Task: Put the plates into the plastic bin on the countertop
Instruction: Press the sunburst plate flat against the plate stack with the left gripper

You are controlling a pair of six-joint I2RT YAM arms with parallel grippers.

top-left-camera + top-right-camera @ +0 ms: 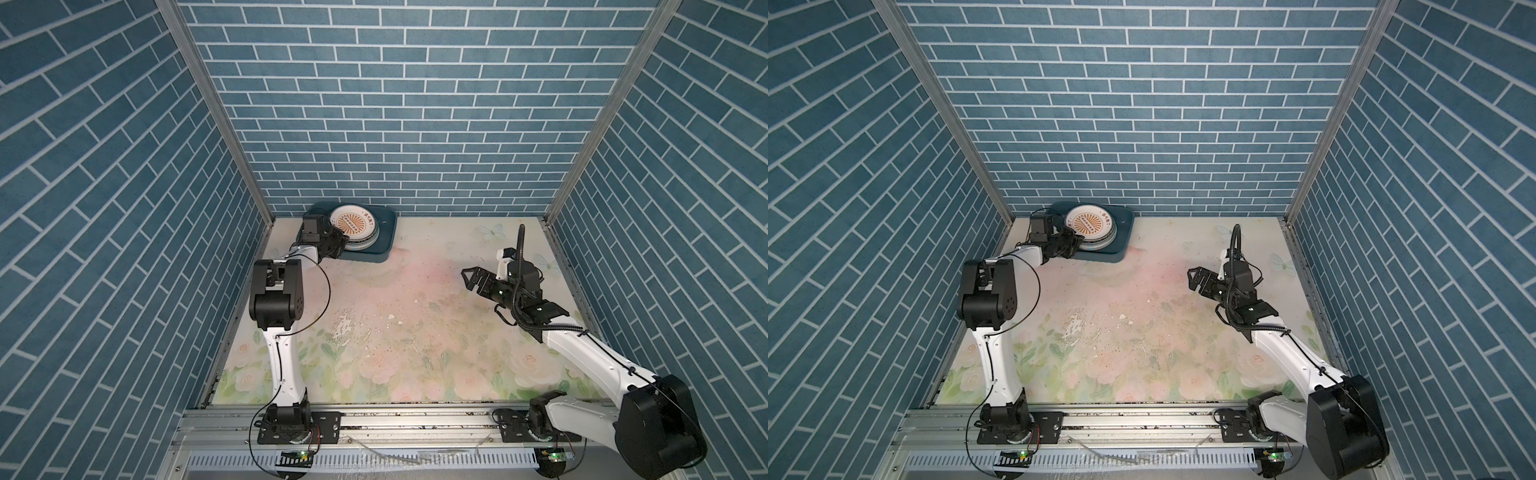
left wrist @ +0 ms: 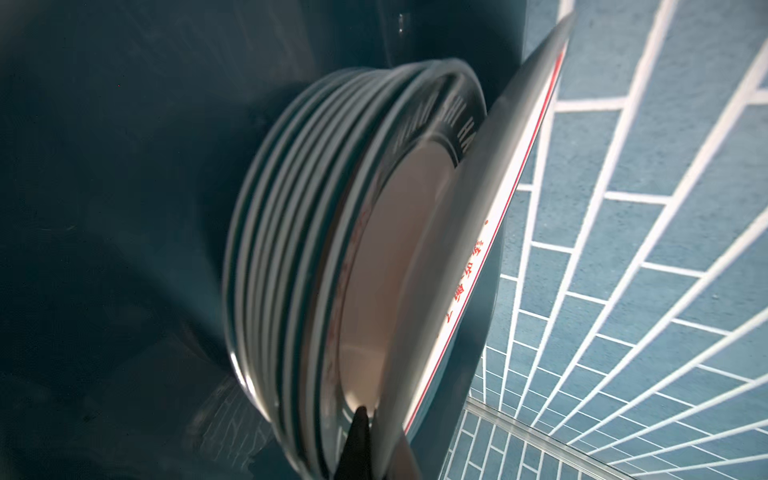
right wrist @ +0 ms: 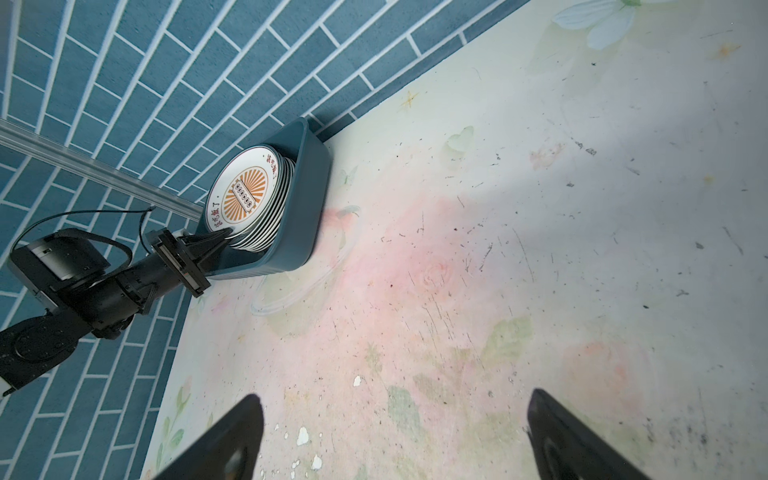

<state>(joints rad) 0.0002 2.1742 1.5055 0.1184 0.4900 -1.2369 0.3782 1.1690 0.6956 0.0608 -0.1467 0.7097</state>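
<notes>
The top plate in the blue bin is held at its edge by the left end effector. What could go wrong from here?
1. The left end effector pinches only the rim of the top plate, which sits tilted over the stack; released so, it may drop and chip.
2. The stack is tall against the plastic bin wall; a sideways pull on withdrawal could shift it.

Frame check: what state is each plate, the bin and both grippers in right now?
Bin: upright on countertop, loaded.
Stack: nested flat in bin.
Top plate: tilted, one edge raised off stack.
Left gripper: shut on top plate's rim.
Right gripper: open, empty, over countertop.
</notes>
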